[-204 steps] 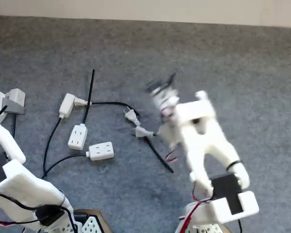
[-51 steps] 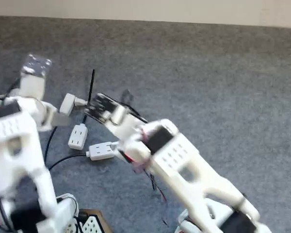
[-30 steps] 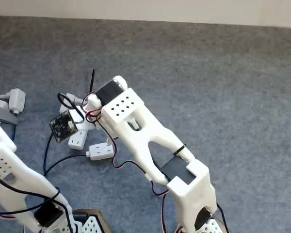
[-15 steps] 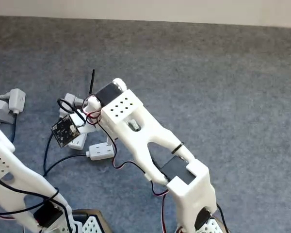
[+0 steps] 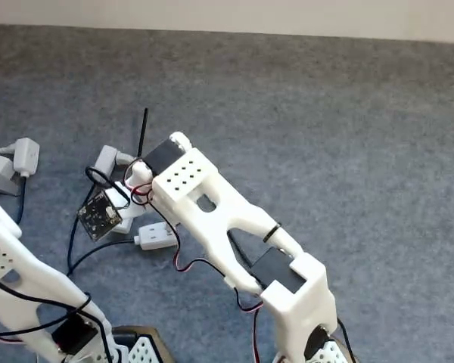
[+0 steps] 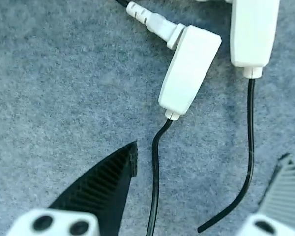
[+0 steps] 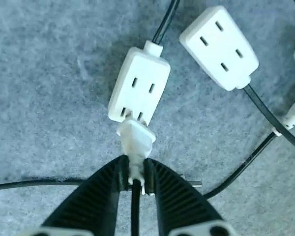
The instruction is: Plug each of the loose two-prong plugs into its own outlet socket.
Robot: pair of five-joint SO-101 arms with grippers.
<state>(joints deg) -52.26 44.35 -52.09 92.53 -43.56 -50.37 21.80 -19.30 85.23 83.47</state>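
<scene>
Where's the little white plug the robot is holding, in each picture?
High view: hidden under the right arm, to the right of the empty white rectangular outlet block.
Left wrist view: not in it.
Right wrist view: the small white two-prong plug is central, pinched in the right gripper's black jaws, tip against a second white outlet block.
Shared landmark: that empty block, high and right wrist views.

My white plastic arms [image 5: 238, 223] carry black box motors [image 5: 276, 270] and thin red wires [image 5: 175, 255]. My black ribbed fingers [image 7: 88, 201] are pointy.
</scene>
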